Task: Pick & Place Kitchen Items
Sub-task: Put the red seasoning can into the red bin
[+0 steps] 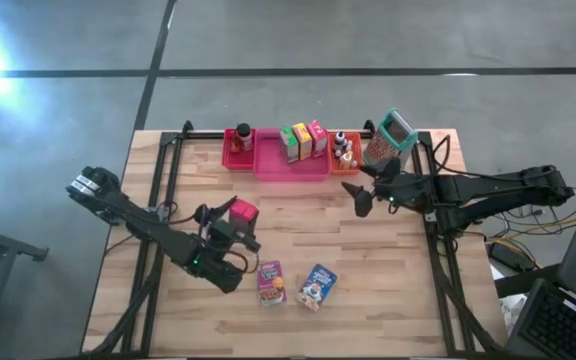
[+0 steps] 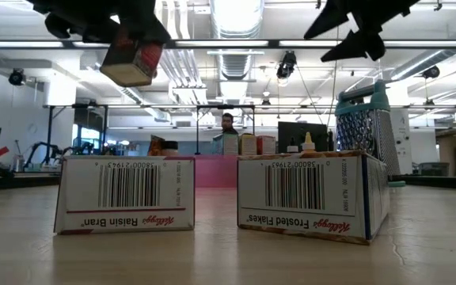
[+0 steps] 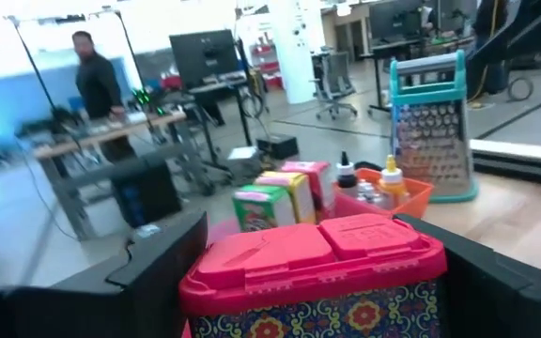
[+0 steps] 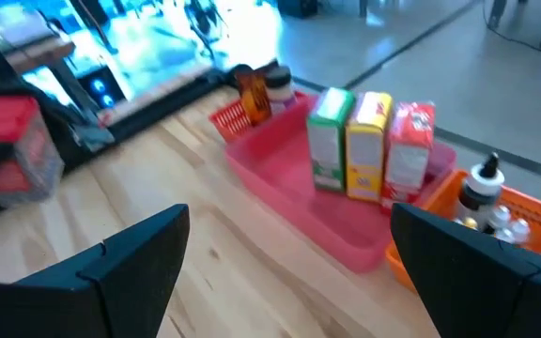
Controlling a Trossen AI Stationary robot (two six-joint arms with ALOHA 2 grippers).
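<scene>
Pale butcher-block wood forms the desk (image 1: 298, 230), the largest thing in sight, with a dark arm reaching in from each side. Along its far edge sits a row of tray bins: a long pink tray (image 1: 290, 163) in the middle holding three upright boxes, green (image 1: 290, 143), yellow (image 1: 303, 140) and red (image 1: 317, 137); a small red bin (image 1: 236, 152) to its left with a dark-capped jar; and an orange bin (image 1: 345, 159) to its right with tiny bottles. A metal grater with a teal handle (image 1: 390, 138) stands at the far right corner. Near the front edge two cereal boxes lie flat and just apart, a purple one (image 1: 271, 282) and a blue one (image 1: 317, 286). The left pincer (image 1: 230, 222) is raised above the desk's left half and pinches a small container with a bright pink lid and patterned sides (image 3: 317, 272), its fingers pressed on either side; in the low view this item hangs in the air well clear of the wood. The right pincer (image 1: 361, 200) hovers spread and empty in front of the orange bin, waiting. The step in hand appears to be the carry: the item is lifted and faces the trays. The next move likely calls for travelling forward to the far edge, lowering into free space in a bin without knocking the upright boxes, then releasing.
</scene>
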